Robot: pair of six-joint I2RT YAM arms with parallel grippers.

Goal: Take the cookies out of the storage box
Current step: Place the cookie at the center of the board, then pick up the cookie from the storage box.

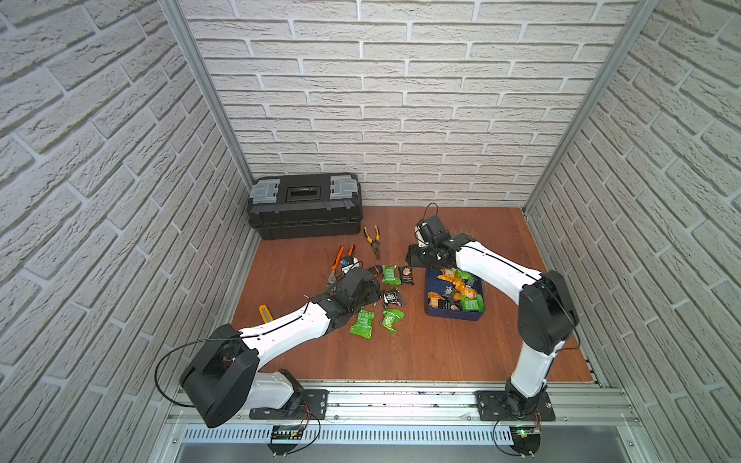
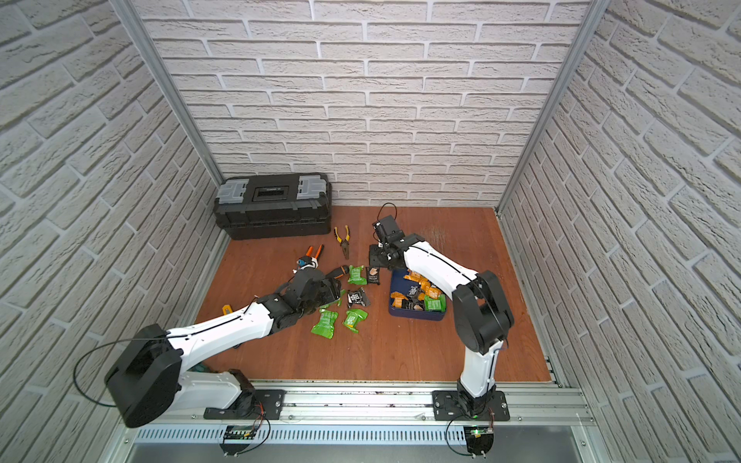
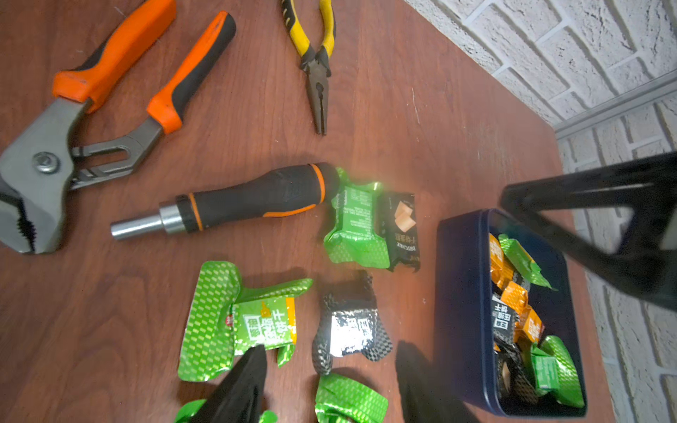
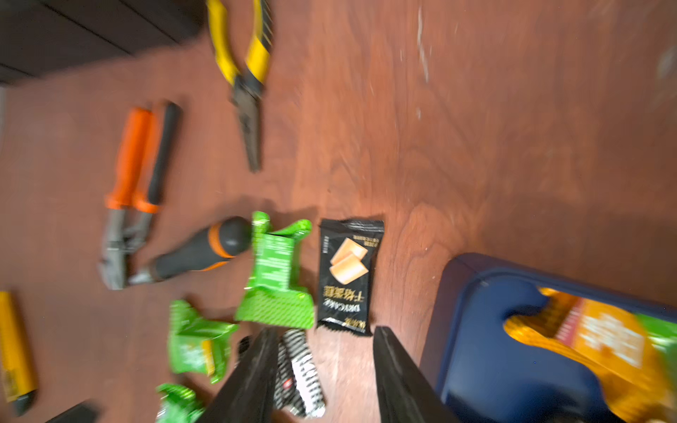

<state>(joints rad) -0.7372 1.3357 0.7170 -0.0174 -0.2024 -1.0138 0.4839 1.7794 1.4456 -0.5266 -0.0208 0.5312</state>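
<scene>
The storage box (image 1: 430, 308) is a shallow navy tray right of centre, with several orange, green and black cookies (image 1: 461, 294) piled inside. More cookies lie on the wooden table to its left: a green packet (image 3: 357, 227) touching a black one (image 4: 348, 274), another black packet (image 3: 348, 322), and green ones (image 1: 362, 324) nearer the front. My left gripper (image 3: 329, 351) is open low over these loose packets and holds nothing. My right gripper (image 4: 327, 331) is open just beyond the box's far left corner, and holds nothing.
A black toolbox (image 1: 304, 204) stands at the back left by the brick wall. Yellow-handled pliers (image 1: 373, 240), orange-handled pliers (image 3: 110, 91) and a black screwdriver (image 3: 234, 201) lie behind the loose packets. A yellow utility knife (image 1: 264, 312) lies beside my left arm.
</scene>
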